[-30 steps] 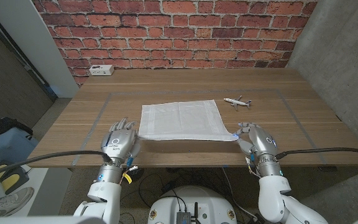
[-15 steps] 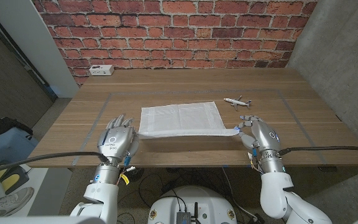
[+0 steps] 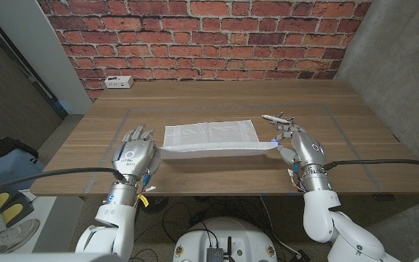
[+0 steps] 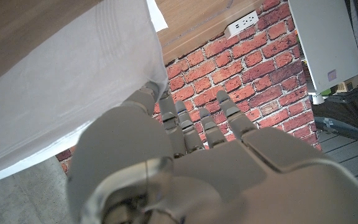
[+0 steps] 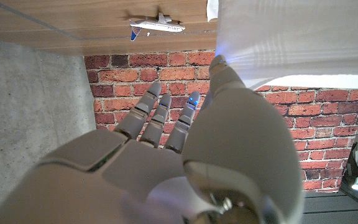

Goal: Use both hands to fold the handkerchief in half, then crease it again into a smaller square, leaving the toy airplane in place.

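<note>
The white handkerchief [image 3: 211,137] lies mid-table with its near edge lifted off the wood. My left hand [image 3: 135,154] pinches the near left corner; the cloth [image 4: 61,81] hangs from its fingers in the left wrist view. My right hand [image 3: 302,146] pinches the near right corner, and the cloth [image 5: 291,37] drapes over its thumb side in the right wrist view. The small white toy airplane [image 3: 277,118] stands on the table just beyond my right hand, apart from the cloth; the airplane [image 5: 156,25] also shows in the right wrist view.
A white power strip [image 3: 118,82] lies at the table's far left by the brick wall. A faint taped rectangle [image 3: 126,116] marks the work area. The table's front edge [image 3: 209,195] runs close behind both hands.
Both hands have lifted the near edge of the handkerchief and carried it away from the robot, so the visible cloth is shorter front to back. The airplane has not moved.
</note>
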Action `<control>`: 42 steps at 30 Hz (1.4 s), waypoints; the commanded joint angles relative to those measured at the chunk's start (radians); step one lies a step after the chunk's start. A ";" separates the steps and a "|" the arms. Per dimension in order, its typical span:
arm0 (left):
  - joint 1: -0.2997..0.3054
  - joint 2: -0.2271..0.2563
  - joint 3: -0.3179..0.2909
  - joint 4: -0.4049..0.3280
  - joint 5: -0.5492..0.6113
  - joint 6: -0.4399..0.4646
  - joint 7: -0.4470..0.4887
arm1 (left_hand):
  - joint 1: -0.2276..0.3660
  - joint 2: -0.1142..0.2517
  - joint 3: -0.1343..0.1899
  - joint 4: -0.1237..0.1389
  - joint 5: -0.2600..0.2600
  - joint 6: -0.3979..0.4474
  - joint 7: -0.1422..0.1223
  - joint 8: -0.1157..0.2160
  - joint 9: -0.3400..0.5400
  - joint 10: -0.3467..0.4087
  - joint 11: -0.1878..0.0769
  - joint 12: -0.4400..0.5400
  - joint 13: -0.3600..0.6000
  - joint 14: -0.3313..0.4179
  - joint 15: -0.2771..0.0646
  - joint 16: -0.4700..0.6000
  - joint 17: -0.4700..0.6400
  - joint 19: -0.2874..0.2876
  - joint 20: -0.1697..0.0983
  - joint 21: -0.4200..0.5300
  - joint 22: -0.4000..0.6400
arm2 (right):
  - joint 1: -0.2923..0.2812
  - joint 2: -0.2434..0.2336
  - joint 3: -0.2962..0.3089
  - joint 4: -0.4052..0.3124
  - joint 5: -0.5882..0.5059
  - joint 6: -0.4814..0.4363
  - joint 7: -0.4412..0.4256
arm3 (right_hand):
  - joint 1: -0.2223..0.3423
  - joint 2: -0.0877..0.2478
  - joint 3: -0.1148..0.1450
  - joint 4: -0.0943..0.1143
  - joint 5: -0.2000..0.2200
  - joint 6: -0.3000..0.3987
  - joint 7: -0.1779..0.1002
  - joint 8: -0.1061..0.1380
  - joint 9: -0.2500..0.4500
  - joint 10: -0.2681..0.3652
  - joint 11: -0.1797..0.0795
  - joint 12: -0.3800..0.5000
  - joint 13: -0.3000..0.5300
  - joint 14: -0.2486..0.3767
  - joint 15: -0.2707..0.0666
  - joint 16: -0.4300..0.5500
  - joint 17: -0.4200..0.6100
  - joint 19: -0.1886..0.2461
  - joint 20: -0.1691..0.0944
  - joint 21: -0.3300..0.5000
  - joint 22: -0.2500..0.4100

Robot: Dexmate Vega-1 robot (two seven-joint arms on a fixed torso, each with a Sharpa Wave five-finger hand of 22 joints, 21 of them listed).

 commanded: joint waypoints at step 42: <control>-0.444 0.058 0.126 0.176 -0.112 -0.034 -0.240 | 0.024 0.003 -0.013 -0.014 -0.009 -0.010 -0.004 0.064 0.064 0.015 -0.003 0.002 0.004 0.003 -0.012 0.006 -0.001 0.000 -0.002 0.010 0.005 | 0.401 0.052 -0.067 0.262 0.067 0.091 0.227 | 0.005 0.010 -0.016 -0.001 -0.005 0.007 -0.008 -0.002 0.005 0.005 -0.001 -0.004 0.002 0.004 -0.153 0.004 0.006 -0.001 0.002 -0.006 0.003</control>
